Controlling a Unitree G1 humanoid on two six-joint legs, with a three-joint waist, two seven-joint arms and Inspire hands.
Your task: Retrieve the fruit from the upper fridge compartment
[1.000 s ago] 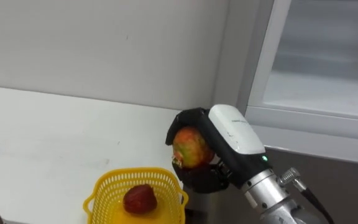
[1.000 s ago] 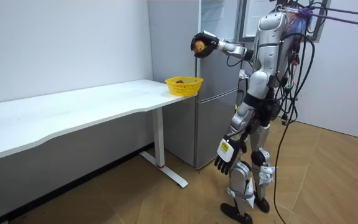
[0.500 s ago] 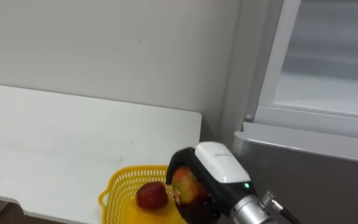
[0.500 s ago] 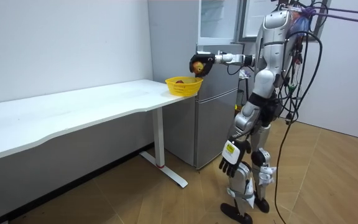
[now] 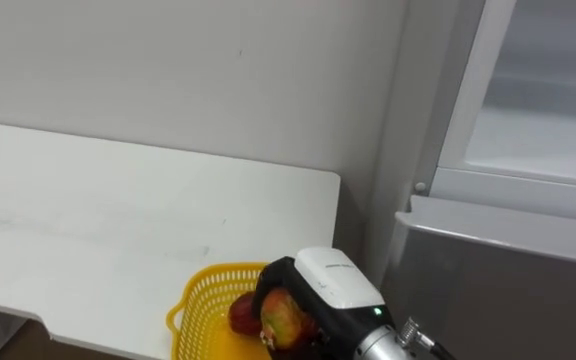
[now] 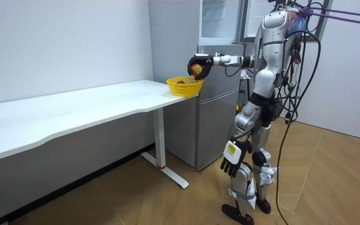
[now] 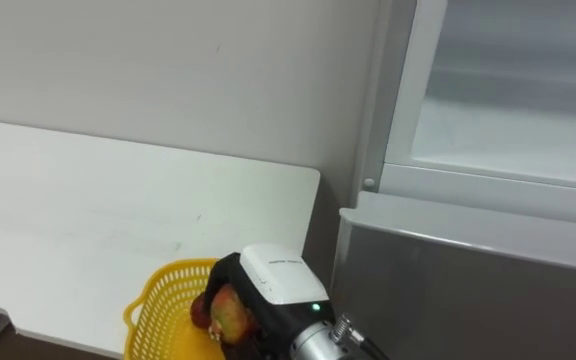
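Fruit out, drop pending: the robot's right hand (image 5: 330, 290) grips a red-and-yellow round fruit (image 5: 282, 320), fingers curled round it, just above the yellow plastic mesh basket (image 5: 192, 304) at the right end of the white surface (image 5: 118, 210); a darker red fruit (image 5: 242, 312) lies in the basket, right beside the held one; to the right, the open upper fridge compartment (image 5: 553, 130) shows a pale, bare shelf above the grey lower fridge door (image 5: 508, 290). Retrieval looks done, since the fruit is well clear of the fridge; what seems left is lowering it into the basket and letting go, and perhaps shutting the fridge. The eye views give the grip and the second fruit up close; the room view adds the stance: the robot stands upright before the fridge, right arm stretched toward the room view's left over the basket, while the left hand (image 6: 229, 156) hangs by its thigh, fingers relaxed and holding nothing.
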